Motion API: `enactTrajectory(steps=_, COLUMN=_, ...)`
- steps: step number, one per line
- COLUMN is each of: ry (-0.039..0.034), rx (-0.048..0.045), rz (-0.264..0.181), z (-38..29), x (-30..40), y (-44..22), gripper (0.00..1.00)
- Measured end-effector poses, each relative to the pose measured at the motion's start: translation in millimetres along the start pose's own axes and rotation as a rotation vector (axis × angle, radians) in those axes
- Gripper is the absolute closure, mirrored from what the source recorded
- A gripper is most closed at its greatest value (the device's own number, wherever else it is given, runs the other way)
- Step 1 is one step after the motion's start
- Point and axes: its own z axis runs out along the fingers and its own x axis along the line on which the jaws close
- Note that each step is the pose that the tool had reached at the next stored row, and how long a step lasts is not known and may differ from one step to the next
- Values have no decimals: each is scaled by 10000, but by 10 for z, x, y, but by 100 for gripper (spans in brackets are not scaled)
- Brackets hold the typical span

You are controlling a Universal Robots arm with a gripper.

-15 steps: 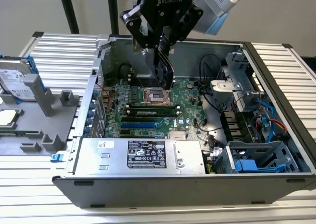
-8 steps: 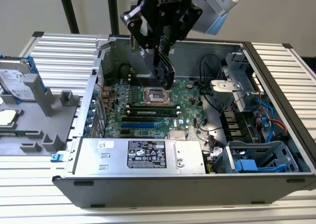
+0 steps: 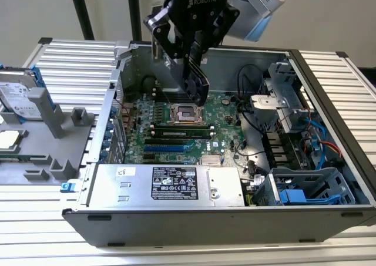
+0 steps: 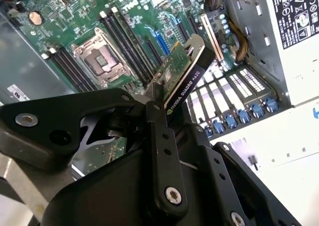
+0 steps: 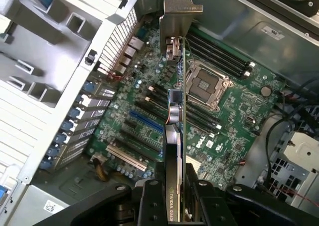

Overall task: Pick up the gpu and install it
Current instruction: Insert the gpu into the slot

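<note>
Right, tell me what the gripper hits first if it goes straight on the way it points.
The gripper, shut on the gpu, points down into the open case. The card's lower edge would probably meet the motherboard first, near the CPU socket, though the depth is hard to judge.

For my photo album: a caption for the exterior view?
Robot hand holds the gpu above the motherboard inside the open case.

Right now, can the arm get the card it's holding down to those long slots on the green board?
Probably yes. The gripper is shut on the gpu, which hangs over the motherboard. The case is open on top, and nothing lies between the card and the expansion slots.
</note>
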Motion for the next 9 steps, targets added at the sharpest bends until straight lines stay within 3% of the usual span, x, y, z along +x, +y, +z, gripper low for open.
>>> enactTrajectory(steps=9, ry=29, rx=-7, rz=-568, z=0, x=0, y=0, gripper=100)
